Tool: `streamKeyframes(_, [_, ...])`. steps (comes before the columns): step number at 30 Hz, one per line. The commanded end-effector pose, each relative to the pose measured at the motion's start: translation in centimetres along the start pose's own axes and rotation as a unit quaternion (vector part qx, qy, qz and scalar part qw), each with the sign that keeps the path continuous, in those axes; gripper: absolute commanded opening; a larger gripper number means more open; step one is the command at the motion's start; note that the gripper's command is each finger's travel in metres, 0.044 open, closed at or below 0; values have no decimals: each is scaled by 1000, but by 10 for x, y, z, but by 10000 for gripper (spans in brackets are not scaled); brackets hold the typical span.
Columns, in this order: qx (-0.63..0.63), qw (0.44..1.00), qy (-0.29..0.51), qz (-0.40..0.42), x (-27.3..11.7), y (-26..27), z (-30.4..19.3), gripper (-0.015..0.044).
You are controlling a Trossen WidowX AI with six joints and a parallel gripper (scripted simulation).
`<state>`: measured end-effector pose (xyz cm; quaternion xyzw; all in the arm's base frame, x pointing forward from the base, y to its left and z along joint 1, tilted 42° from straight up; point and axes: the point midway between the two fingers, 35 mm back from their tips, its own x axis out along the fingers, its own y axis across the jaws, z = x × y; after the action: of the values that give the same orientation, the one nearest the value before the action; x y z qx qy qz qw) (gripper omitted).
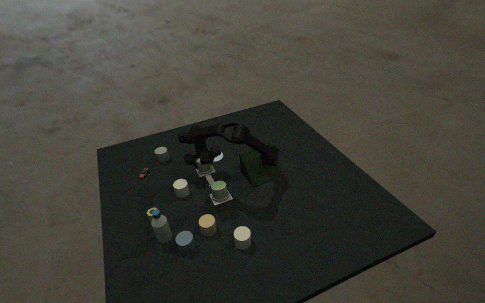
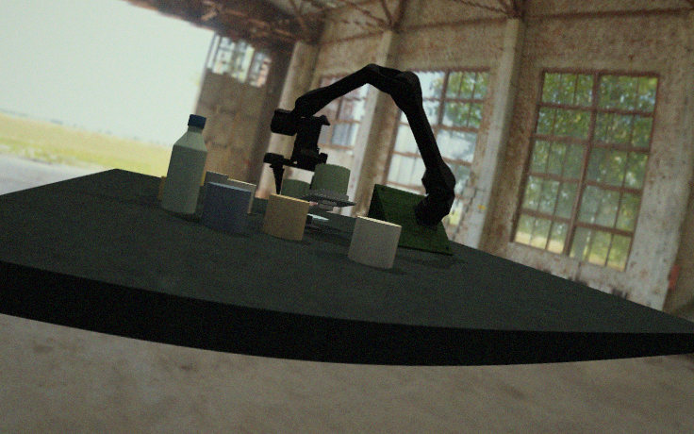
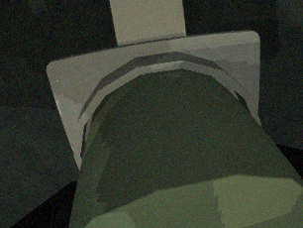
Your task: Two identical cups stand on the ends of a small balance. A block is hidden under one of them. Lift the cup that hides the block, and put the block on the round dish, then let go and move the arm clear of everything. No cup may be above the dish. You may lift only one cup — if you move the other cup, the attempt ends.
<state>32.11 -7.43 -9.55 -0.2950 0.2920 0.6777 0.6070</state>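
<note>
The far green cup (image 1: 204, 166) (image 2: 294, 188) (image 3: 183, 134) stands upright on one end of the balance (image 1: 209, 179) (image 3: 149, 22). My gripper (image 1: 203, 161) is open, pointing down around this cup. One finger shows left of the cup in the exterior view; the other is hidden there. The near green cup (image 1: 219, 190) (image 2: 330, 177) stands on the other end, which looks higher in the exterior view. The pale round dish (image 1: 218, 156) (image 2: 319, 218) lies beside the far end, partly hidden by the gripper in the top view. No block shows.
A green wedge (image 1: 262, 171) (image 2: 411, 220) is by the arm's base. A pale cylinder (image 1: 181, 188) stands beside the balance. A bottle (image 1: 161, 228) (image 2: 184, 169), blue cylinder (image 1: 184, 242), tan cylinder (image 1: 207, 224) and white cylinder (image 1: 242, 238) stand nearer. A grey cylinder (image 1: 161, 154) and red toy car (image 1: 143, 173) are farther left.
</note>
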Motion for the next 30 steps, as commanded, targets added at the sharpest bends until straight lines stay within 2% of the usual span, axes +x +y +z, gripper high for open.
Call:
streamKeyframes(1, [3,1000,-3,0,2,1,1,361])
streamKeyframes(8, [3,1000,-3,0,2,1,1,314])
streamKeyframes(20, [3,1000,-3,0,-8,-1,-1,0])
streamKeyframes(30, [4,1000,-2,0,-21,-3,-2,0])
